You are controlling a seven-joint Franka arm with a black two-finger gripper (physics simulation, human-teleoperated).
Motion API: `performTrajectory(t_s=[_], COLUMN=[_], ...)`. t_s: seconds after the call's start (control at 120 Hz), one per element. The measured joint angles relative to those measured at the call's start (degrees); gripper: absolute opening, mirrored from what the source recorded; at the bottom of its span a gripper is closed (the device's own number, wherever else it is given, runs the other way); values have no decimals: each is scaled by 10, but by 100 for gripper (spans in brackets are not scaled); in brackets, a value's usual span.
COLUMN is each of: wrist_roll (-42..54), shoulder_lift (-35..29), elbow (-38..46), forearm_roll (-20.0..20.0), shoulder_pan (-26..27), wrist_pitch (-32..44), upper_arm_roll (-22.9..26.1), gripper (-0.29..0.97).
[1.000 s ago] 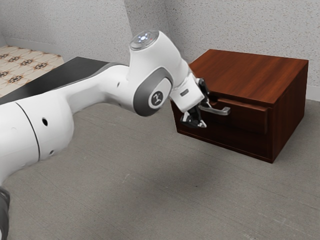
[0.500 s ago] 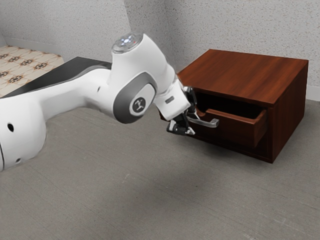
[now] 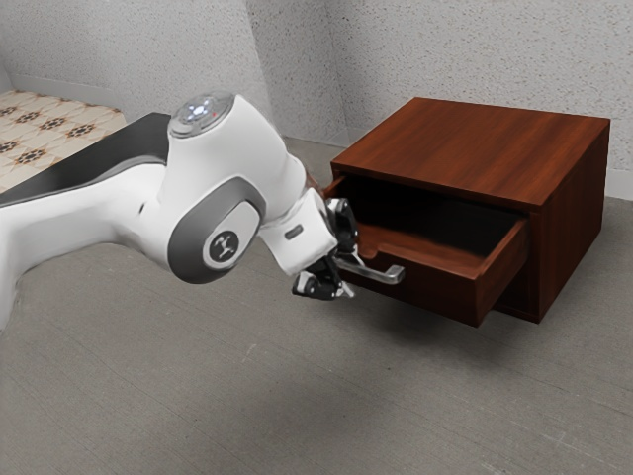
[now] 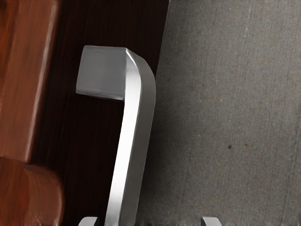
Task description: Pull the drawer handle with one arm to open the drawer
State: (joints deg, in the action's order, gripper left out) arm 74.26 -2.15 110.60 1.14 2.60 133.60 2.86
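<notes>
A dark red wooden cabinet [image 3: 475, 148] stands on the floor at the exterior view's right. Its drawer [image 3: 435, 282] is pulled partway out, and the dark inside shows above the drawer front. A silver bar handle [image 3: 378, 270] sticks out of the drawer front. My black gripper [image 3: 326, 280] is at the handle's end nearer the arm. In the wrist view the handle [image 4: 134, 141] runs along the drawer front [image 4: 89, 141] and passes between my fingertips [image 4: 88, 221]. It lies against one fingertip and stands apart from the other, so the gripper is open around it.
Grey concrete floor [image 3: 346, 396] spreads in front of the cabinet. Speckled walls [image 3: 445, 49] meet in a corner behind it. A dark slab [image 3: 109, 148] and a patterned tile patch [image 3: 40, 119] lie at the exterior view's upper left.
The drawer has slid further out of the cabinet toward the exterior view's left. My hand has moved back the same way with the handle between its fingers.
</notes>
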Motion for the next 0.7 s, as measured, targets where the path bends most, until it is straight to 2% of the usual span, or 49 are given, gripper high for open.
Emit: performTrajectory(t_s=[0.475,0.7], wrist_roll=[-6,-10], shoulder_lift=[-106,-112], elbow=[110,119], forearm_roll=[0,2], shoulder_pan=[-1,-1], wrist_pitch=[19,31], upper_arm_roll=[1,1], gripper=[19,17])
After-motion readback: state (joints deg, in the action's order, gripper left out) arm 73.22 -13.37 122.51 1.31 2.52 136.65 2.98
